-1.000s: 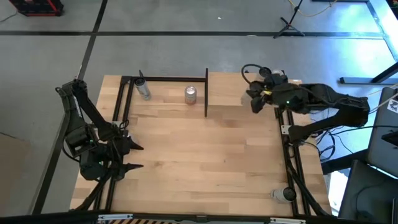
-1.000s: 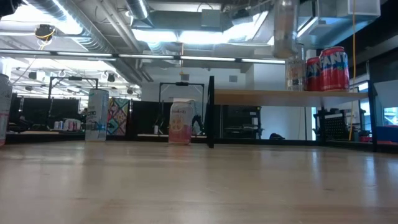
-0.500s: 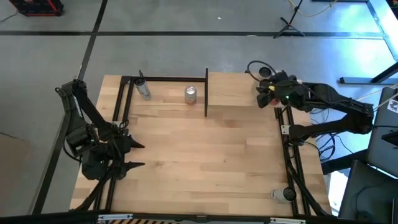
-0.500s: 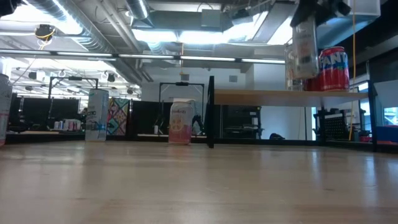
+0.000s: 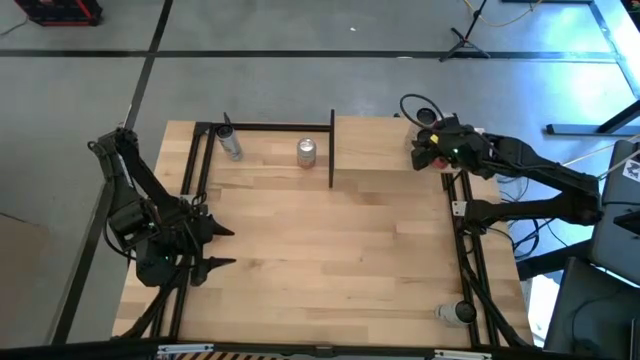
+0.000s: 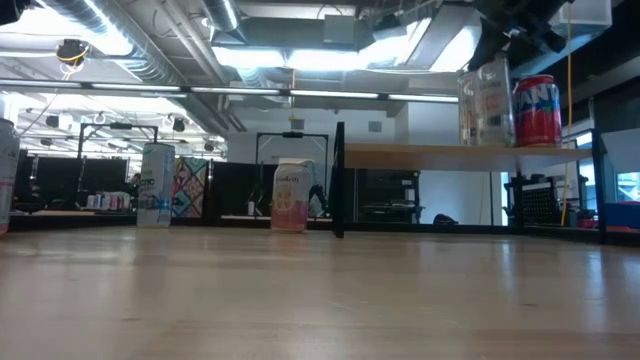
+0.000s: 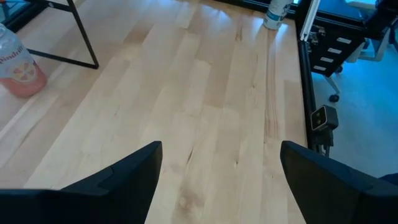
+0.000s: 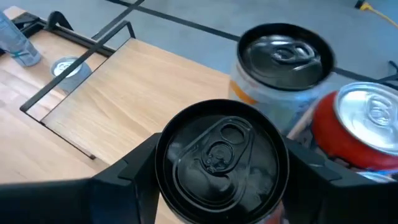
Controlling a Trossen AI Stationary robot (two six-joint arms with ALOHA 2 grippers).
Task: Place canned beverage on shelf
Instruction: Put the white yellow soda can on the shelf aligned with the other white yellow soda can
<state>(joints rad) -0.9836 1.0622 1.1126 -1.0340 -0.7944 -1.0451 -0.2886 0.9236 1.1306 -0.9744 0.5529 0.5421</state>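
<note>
Can (image 8: 221,158) sat clamped in right gripper (image 8: 219,163) over shelf (image 5: 375,143); judged rigid but dentable, slippery; side grip suited; left gripper (image 7: 219,180) was open

Left arm folded high at the surface's left edge, its left gripper (image 5: 212,248) pointing inward over the boards, jaws spread wide, nothing between them. Right arm stretched out from the right side toward the far right corner, right gripper (image 5: 428,150) held high, jaws clamped on either side of a dark-topped can (image 8: 221,162).
</note>
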